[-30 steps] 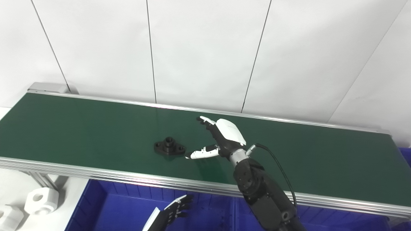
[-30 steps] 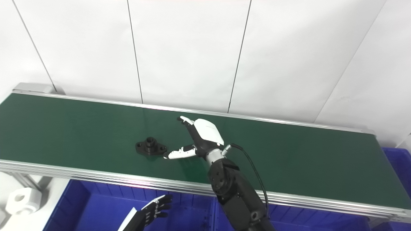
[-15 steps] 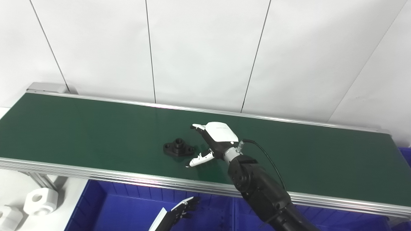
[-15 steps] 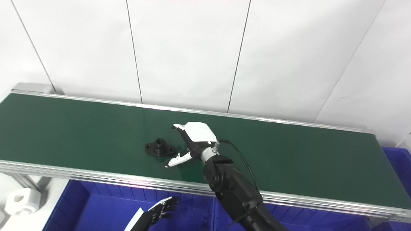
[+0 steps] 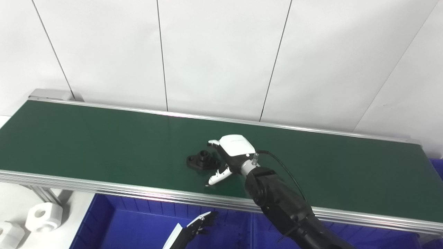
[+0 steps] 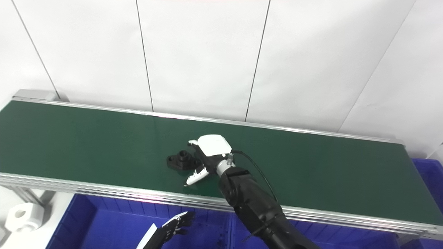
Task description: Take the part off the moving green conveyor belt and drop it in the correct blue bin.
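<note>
A small black flanged part (image 5: 200,159) with a raised round hub lies on the green conveyor belt (image 5: 86,138). It also shows in the right eye view (image 6: 180,160). My right hand (image 5: 228,155) is low over the belt, right against the part's right end. Its fingers are apart, the upper ones above the part's far side and the white thumb (image 5: 218,177) pointing down toward the near edge. It holds nothing. My left hand (image 5: 202,224) hangs open over the blue bin (image 5: 114,224) below the belt.
The belt's metal front rail (image 5: 104,186) runs along its near edge. A second blue bin (image 5: 346,235) adjoins the first on the right. White blocks (image 5: 43,216) lie on the surface at lower left. A white panelled wall stands behind the belt.
The black part has ridden the belt to the right and now meets my right hand. My right hand has dropped lower and its thumb has swung down. The left hand shifted slightly right.
</note>
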`<state>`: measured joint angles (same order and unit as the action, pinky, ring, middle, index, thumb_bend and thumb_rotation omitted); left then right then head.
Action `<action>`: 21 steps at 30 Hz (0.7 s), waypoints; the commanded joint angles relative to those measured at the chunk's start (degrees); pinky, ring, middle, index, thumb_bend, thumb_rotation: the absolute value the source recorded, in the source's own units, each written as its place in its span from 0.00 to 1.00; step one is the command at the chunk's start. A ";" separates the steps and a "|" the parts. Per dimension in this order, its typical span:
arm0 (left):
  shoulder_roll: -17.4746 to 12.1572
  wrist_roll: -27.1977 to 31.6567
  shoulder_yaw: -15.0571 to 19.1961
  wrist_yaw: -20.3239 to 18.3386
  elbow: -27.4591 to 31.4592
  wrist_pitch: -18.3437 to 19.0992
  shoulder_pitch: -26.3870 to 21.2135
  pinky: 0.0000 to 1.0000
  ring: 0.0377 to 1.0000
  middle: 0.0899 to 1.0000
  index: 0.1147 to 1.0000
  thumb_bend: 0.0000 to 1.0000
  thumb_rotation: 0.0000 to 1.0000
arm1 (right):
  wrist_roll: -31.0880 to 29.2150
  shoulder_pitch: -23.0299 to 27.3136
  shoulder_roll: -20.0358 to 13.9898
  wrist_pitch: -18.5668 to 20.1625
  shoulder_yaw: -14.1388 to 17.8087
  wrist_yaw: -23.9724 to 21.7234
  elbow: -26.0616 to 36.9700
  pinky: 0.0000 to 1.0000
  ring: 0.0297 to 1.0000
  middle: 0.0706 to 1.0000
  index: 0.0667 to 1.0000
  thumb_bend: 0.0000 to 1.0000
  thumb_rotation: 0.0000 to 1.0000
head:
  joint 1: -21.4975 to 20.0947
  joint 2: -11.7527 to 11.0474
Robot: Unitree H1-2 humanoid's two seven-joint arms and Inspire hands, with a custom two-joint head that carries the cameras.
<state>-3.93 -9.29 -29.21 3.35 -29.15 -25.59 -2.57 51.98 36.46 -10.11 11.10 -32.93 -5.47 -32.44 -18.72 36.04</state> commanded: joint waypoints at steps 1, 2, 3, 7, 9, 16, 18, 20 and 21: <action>0.22 -0.52 -0.14 1.18 1.37 -1.33 -1.32 0.76 0.84 0.86 0.85 0.71 0.32 | 0.60 2.84 0.01 -1.13 -0.43 1.46 -0.26 0.81 0.81 0.82 0.86 0.85 0.45 | 0.11 0.12; 0.21 -0.62 -0.21 1.29 1.42 -1.33 -1.33 0.76 0.84 0.86 0.85 0.71 0.32 | 0.77 2.85 0.04 -1.26 -0.65 1.69 -0.78 0.81 0.81 0.82 0.86 0.85 0.45 | 0.11 0.12; 0.19 -0.61 -0.26 1.34 1.44 -1.33 -1.35 0.75 0.84 0.86 0.85 0.71 0.33 | 0.87 2.83 0.08 -1.34 -0.79 1.91 -1.13 0.81 0.81 0.82 0.86 0.84 0.44 | 0.11 0.12; 0.09 -0.72 -0.45 1.47 1.44 -1.33 -1.49 0.75 0.84 0.87 0.85 0.71 0.33 | 0.68 2.31 0.19 -2.03 -1.22 2.97 -2.59 0.81 0.80 0.81 0.85 0.83 0.42 | 0.18 0.33; 0.16 -0.41 -0.35 1.32 1.54 -1.33 -1.44 0.75 0.84 0.87 0.85 0.71 0.32 | 0.34 2.08 0.26 -2.51 -1.35 3.43 -3.43 0.80 0.79 0.80 0.84 0.81 0.41 | 0.18 0.33; 0.38 0.03 -0.12 1.14 1.88 -1.33 -1.37 0.75 0.84 0.87 0.85 0.71 0.31 | -2.07 0.93 0.75 -6.00 -0.80 9.03 -6.89 0.51 0.58 0.61 0.76 0.66 0.15 | 0.09 1.00; 0.43 0.18 -0.06 1.09 1.89 -1.33 -1.37 0.75 0.84 0.87 0.85 0.70 0.30 | -2.56 0.57 0.86 -7.19 -0.69 11.15 -7.68 0.40 0.47 0.49 0.66 0.58 0.04 | 0.09 1.00; 0.48 0.40 0.06 0.89 1.88 -1.33 -1.38 0.75 0.84 0.87 0.85 0.70 0.31 | -3.06 0.17 0.83 -7.76 -0.75 12.23 -7.79 0.33 0.39 0.46 0.51 0.54 0.01 | 0.03 1.39; 0.51 0.50 0.14 0.80 1.89 -1.33 -1.38 0.75 0.85 0.87 0.85 0.70 0.30 | -3.27 0.03 0.81 -7.84 -0.80 12.39 -7.71 0.33 0.39 0.43 0.50 0.53 0.00 | 0.03 1.39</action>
<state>-3.79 -9.19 -29.48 3.90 -28.52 -25.60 -2.66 48.39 37.07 -9.51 4.07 -33.13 6.98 -39.50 -18.72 37.44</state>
